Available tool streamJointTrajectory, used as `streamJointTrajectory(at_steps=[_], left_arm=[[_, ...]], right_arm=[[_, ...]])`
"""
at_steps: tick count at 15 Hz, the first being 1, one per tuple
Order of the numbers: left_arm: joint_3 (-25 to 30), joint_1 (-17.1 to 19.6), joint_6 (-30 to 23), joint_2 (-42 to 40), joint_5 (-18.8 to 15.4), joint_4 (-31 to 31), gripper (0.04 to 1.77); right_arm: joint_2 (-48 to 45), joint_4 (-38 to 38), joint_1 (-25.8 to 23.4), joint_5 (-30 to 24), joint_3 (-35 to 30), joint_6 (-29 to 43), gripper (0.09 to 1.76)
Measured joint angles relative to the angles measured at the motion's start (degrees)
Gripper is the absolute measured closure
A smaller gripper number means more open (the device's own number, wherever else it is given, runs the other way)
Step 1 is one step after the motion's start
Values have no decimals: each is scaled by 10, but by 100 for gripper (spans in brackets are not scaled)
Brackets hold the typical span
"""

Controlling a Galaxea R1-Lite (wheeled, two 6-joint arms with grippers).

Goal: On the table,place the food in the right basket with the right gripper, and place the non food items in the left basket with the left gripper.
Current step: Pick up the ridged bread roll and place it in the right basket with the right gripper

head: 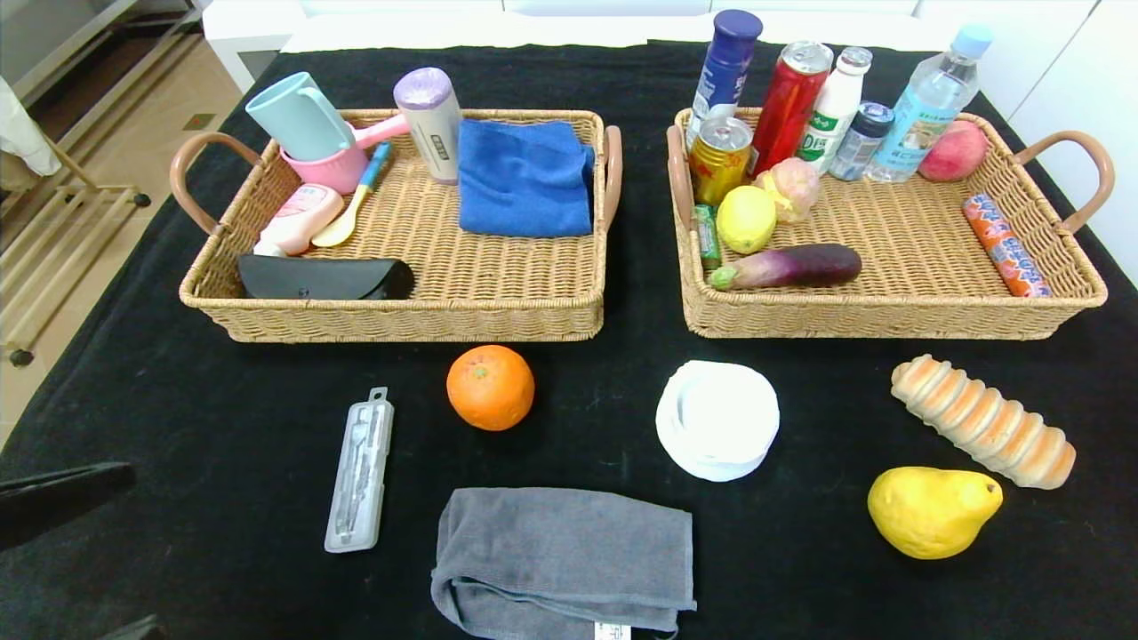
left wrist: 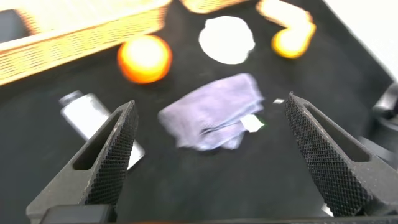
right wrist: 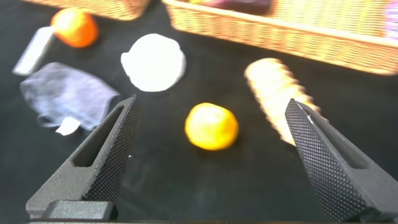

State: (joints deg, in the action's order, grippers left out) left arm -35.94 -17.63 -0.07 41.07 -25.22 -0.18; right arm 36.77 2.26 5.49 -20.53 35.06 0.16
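Lumpy yellow pear (right wrist: pixel 211 126) lay on black-clothed desk (head: pixel 222 418) well away from wide-spread fingers of right pincer (right wrist: pixel 211 155), ridged tan bread loaf (right wrist: pixel 278 96) just beyond pear.

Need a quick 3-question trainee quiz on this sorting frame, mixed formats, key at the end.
1. True or false: the orange already lies in the right basket.
2. Multiple choice: which loose item lies nearest the pear? A) tool case B) bread loaf C) grey towel
3. Fill in: the left tool and right tool both have their jaws ____.

Key: 1 false, it sits on the table in front of the left basket. 2 B. 3 open, holding nothing.
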Motion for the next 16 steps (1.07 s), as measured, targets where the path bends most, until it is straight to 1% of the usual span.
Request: streamJointTrajectory(at_steps=[2,3,4,6,8,10,12,14,16], left_arm=[[-20,-37,1,49,1,-17,9],[-25,-48,2,72,2,-26,9],[-30,-55,5,97,4,-37,9],[-36,-63,10,138,6,-50,9],[-41,-76,11,165,8,-54,9],[-37,-81,11,176,9,-54,9],[-35,-81,11,177,10,-54,9],[-34,-81,11,173,13,-54,9],[-32,-81,11,169,24,-53,9]], right_arm=[[34,-1,51,16,9,2,14],[54,-6,82,36,11,6,14],[74,-18,104,54,12,9,14],[115,-56,131,72,13,11,14],[141,-64,147,79,12,12,14],[154,-64,152,80,12,12,14],[161,-64,154,81,12,12,14],[162,-64,154,94,11,12,14],[162,-64,154,99,9,12,14]])
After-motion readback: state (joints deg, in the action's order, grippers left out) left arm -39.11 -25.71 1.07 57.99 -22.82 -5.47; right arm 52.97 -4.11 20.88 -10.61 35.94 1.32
